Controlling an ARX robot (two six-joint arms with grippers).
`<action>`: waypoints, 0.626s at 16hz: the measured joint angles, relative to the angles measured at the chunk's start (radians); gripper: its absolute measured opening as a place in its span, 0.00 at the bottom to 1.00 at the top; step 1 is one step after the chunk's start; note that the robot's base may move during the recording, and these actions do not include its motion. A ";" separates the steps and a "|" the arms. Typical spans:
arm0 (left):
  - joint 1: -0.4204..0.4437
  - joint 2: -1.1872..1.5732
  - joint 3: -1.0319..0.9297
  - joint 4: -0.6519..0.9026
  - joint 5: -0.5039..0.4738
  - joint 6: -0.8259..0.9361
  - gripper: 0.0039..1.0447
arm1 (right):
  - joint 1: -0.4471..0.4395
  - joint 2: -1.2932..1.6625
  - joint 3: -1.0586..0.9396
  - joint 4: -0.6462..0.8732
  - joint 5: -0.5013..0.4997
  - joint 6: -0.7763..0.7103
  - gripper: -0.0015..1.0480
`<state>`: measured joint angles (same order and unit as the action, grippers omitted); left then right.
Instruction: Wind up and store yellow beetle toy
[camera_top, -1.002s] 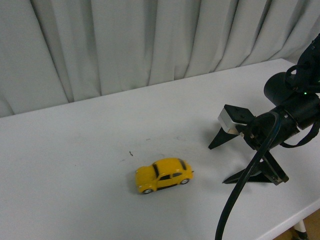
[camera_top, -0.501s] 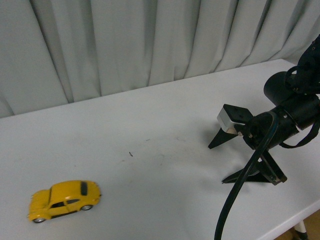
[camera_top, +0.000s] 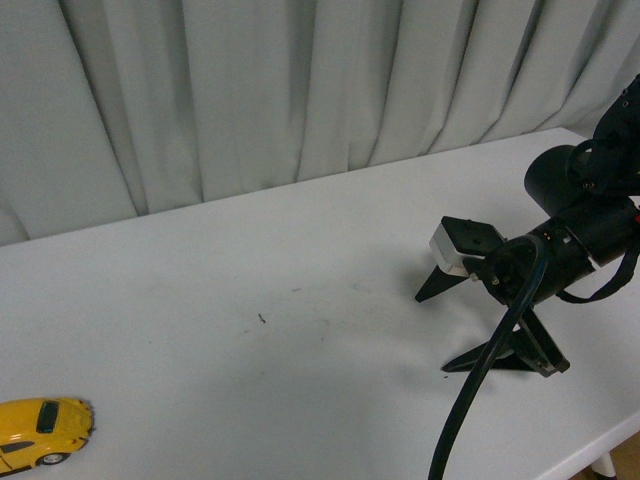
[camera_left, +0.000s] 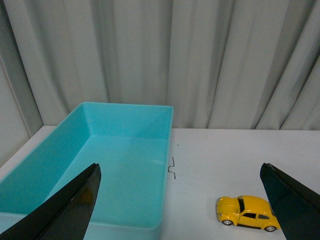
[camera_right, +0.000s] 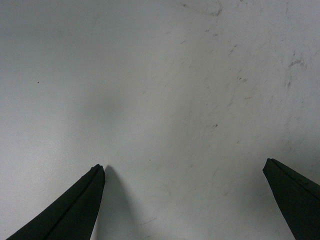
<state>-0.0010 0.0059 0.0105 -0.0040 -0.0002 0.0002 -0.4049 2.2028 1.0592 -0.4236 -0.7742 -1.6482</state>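
The yellow beetle toy (camera_top: 38, 432) stands on its wheels at the table's front left corner, partly cut off by the front view's edge. It also shows in the left wrist view (camera_left: 247, 213), on the table between the open jaws, nearer one finger, a short way from the teal bin (camera_left: 75, 190). My left gripper (camera_left: 181, 200) is open and empty and does not show in the front view. My right gripper (camera_top: 436, 325) is open and empty at the table's right, tips on or just above the surface, far from the toy. In the right wrist view (camera_right: 184, 200) it frames only bare table.
The teal bin is open-topped and empty, seen only in the left wrist view. A small dark speck (camera_top: 262, 319) lies mid-table. Grey curtains (camera_top: 250, 90) hang behind the white table (camera_top: 300, 250). The table's front right edge (camera_top: 600, 445) is close to my right arm.
The yellow beetle toy has run leftward across the table, from the middle to the far left front corner. My right gripper has stayed almost in place.
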 joint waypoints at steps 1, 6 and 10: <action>0.000 0.000 0.000 0.000 0.000 0.000 0.94 | 0.000 -0.003 -0.007 0.019 -0.006 0.006 0.94; 0.000 0.000 0.000 0.000 0.000 0.000 0.94 | 0.059 -0.166 -0.157 0.132 -0.080 0.041 0.94; 0.000 0.000 0.000 0.000 0.000 0.000 0.94 | 0.106 -0.563 -0.291 0.092 -0.233 0.085 0.94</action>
<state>-0.0010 0.0059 0.0105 -0.0036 -0.0006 0.0002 -0.2993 1.6402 0.7677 -0.3317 -1.0069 -1.5627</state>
